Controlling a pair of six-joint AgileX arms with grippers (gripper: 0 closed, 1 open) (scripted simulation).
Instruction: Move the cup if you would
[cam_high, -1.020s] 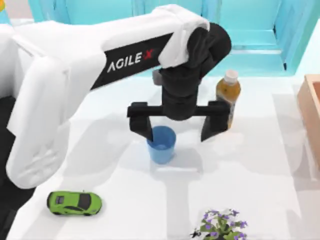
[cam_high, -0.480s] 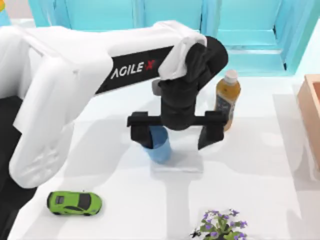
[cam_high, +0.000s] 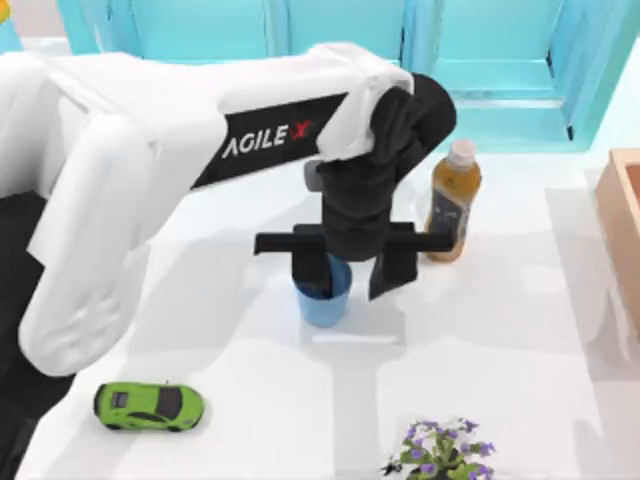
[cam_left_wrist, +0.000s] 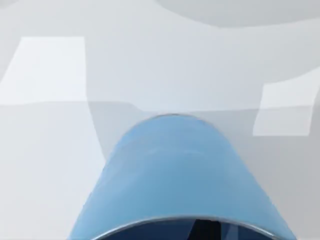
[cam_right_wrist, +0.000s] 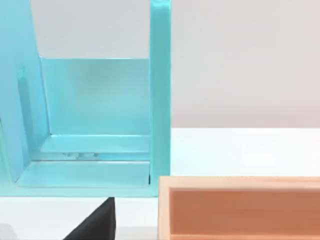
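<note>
On white table (cam_high: 500, 330), left claw (cam_high: 352, 275) astride cup (cam_high: 324, 298), teal shelving (cam_high: 480, 60) behind

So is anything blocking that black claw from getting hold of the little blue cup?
Nothing visible does. The left gripper is already at the cup, one finger inside its rim. The amber bottle stands off to the right.

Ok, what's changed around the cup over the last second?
The left gripper has narrowed its fingers from a wide spread to close in on the cup: one finger now sits inside the rim, the other just outside the wall toward the amber bottle. The cup is standing upright on the table, about where it was. Bottle, green toy car and flowers have not moved.
</note>
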